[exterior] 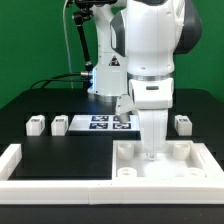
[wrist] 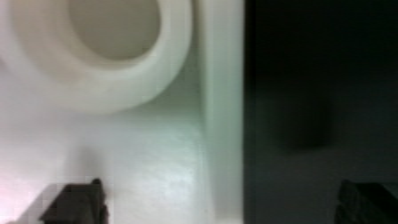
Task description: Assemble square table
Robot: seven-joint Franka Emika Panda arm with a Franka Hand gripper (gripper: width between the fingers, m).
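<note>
Fingers (exterior: pixel 151 147) hang low over the square table slab (exterior: pixel 185 165), lying on the dark desk (exterior: pixel 60 150) at the exterior view's right. Wrist view now: fingers spread wide, released, gripping nothing, the slab's edge running between them beside a round raised socket (wrist: pixel 98 45).

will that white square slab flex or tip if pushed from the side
Probably stiff: the square slab looks thick, with raised corners. Likely slides rather than tips, lying low and flat on the table. Its smooth plastic may slip in the hand.
</note>
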